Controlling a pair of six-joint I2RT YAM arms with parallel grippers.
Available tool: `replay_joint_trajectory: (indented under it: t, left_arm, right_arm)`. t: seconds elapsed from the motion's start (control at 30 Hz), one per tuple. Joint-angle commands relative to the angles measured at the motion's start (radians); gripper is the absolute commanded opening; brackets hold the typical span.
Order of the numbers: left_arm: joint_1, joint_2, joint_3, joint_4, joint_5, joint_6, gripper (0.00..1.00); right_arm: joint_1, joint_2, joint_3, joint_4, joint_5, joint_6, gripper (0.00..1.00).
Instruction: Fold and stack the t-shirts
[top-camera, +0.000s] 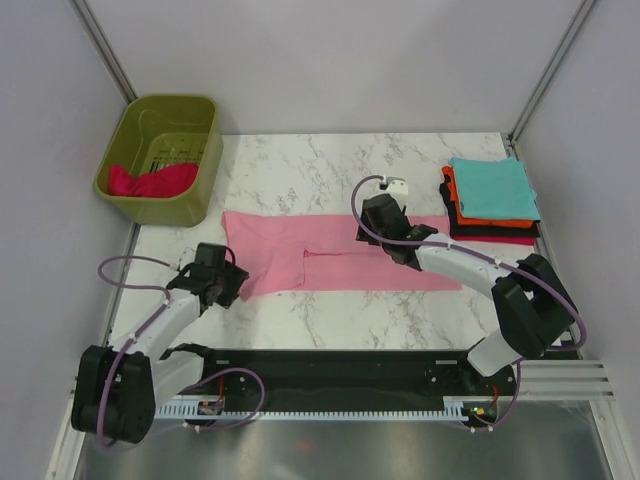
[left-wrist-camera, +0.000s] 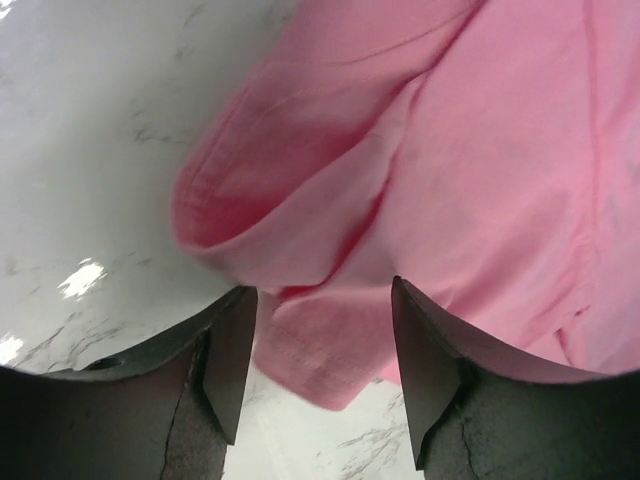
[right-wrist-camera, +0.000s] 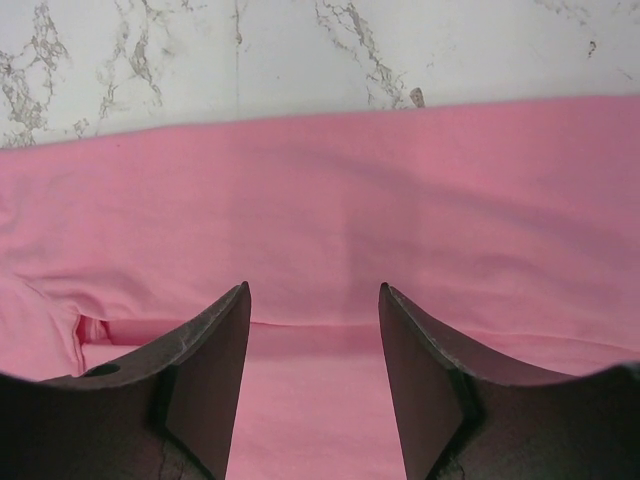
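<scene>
Done, upper right: folded cloth t-shirts (top-camera: 490, 188) stacked, teal on top; left to fold: light pink cloth t-shirt (top-camera: 340, 262) mid-frame, crimson red cloth shirt (top-camera: 150, 181) in olive-green plastic basket (top-camera: 150, 208) upper left; left gripper (left-wrist-camera: 322, 300), right gripper (right-wrist-camera: 312, 300) spread over pink.

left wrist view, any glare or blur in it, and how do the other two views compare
left wrist: white glare patches on the marble table, darker shadow inside the light pink t-shirt where its edge rolls; right wrist: even light, no glare, faint shadow along the shirt's fold; top external: flat even lighting, sharp
</scene>
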Motion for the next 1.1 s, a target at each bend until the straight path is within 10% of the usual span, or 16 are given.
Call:
replay_joint_trajectory:
  t: [0.0,0.27,0.6,1.07]
  left_arm:
    - [-0.004,0.120,0.022,0.048,-0.032,-0.055,0.61]
    - [0.003,0.391,0.180,0.099,-0.057,-0.009,0.02]
    - [0.025,0.780,0.604,0.112,-0.017,0.089,0.02]
    - [0.075,1.247,1.353,-0.023,0.014,0.114,0.02]
  right_arm:
    - [0.001,-0.033,-0.008,-0.005,0.060,0.015,0.62]
    - [-0.005,-0.048,-0.028,-0.038,0.114,0.012,0.61]
    - [-0.007,-0.225,-0.114,-0.038,0.120,-0.008,0.62]
    - [-0.065,-0.054,-0.009,-0.163,0.159,-0.051,0.61]
